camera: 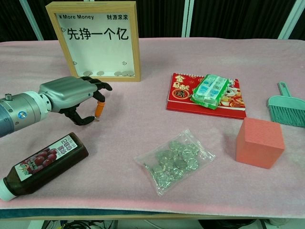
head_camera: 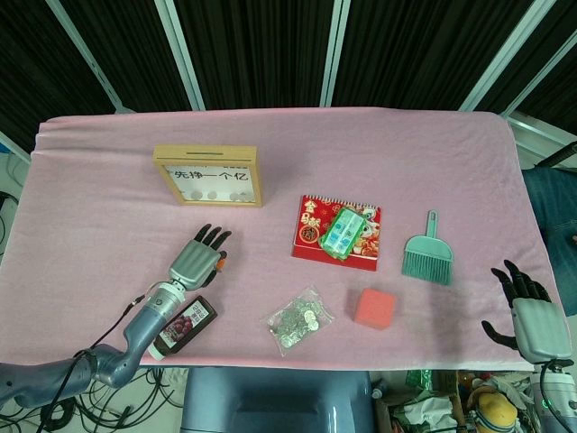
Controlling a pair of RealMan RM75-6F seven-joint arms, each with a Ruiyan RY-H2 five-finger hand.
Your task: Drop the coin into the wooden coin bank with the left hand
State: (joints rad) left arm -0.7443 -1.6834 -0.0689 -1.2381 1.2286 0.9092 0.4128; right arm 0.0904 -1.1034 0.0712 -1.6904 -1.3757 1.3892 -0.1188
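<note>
Wooden-framed coin bank with a glass front [camera: 97,42] stands behind the metal left hand [camera: 71,98], whose orange fingertip and thumb look pinched together, maybe on the coin; honestly can't tell. Tiny grip could slip mid-lift.

Robot test lab, not a home — table under a pink cloth [head_camera: 406,144], black curtain panels with metal bars [head_camera: 335,41] at 12 o'clock, loose cables [head_camera: 158,388] at 7 o'clock
</note>
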